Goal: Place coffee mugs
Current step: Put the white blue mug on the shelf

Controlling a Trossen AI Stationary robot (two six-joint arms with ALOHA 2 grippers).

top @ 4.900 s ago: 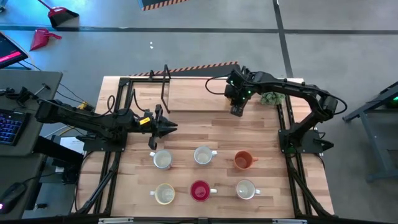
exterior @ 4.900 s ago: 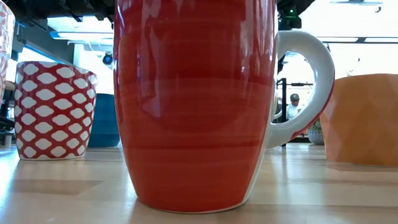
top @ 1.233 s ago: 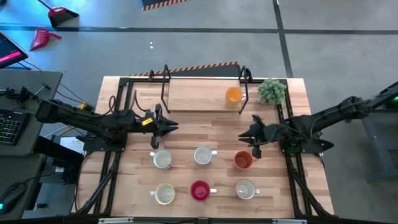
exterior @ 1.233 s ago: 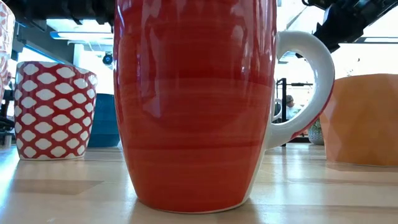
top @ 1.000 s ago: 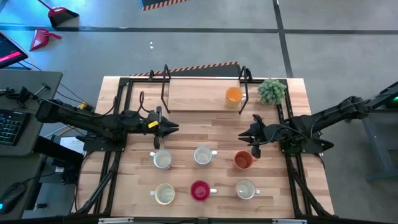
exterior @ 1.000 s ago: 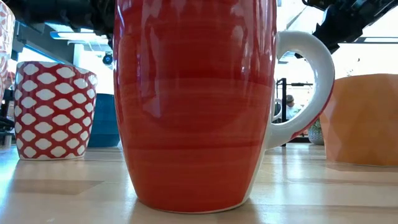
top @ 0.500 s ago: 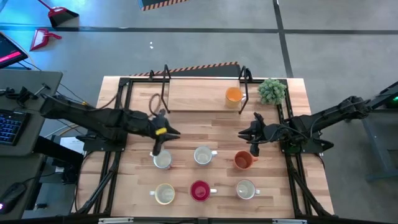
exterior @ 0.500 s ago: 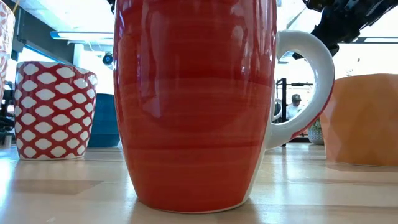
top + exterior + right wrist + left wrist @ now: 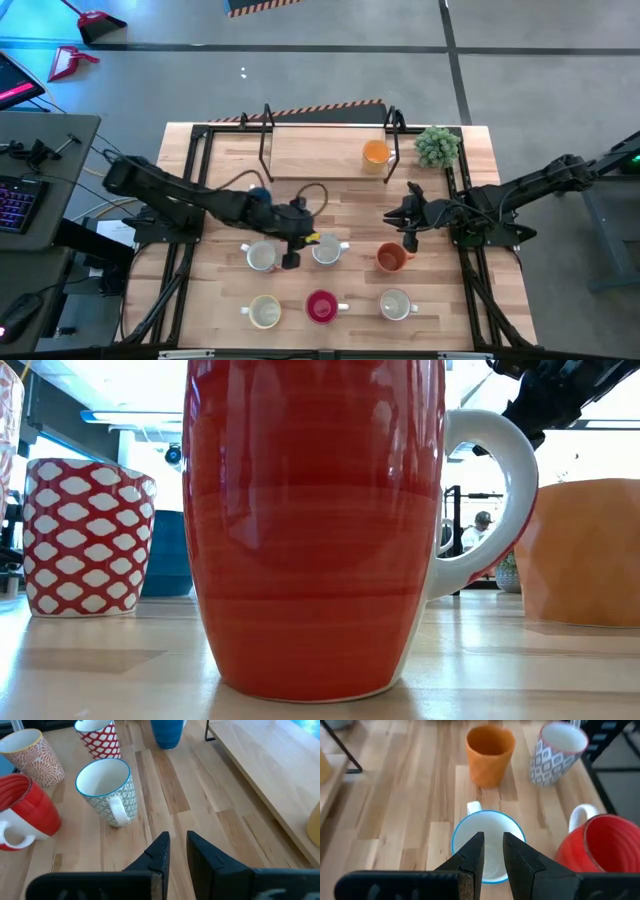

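Left gripper (image 9: pixel 290 259), fingers narrowly parted and empty, hovers over the blue-rimmed mug (image 9: pixel 487 845) at table centre; right gripper (image 9: pixel 407 240), likewise narrow, waits at three o'clock beside the orange mug (image 9: pixel 390 258).

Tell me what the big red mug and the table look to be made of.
Red mug: most likely glazed ceramic. Its surface is glossy, with soft reflections and faint horizontal bands of colour, and it has a white handle. Table: wood, seemingly butcher-block. It shows pale joined strips with visible grain and a smooth, lightly sheened finish.
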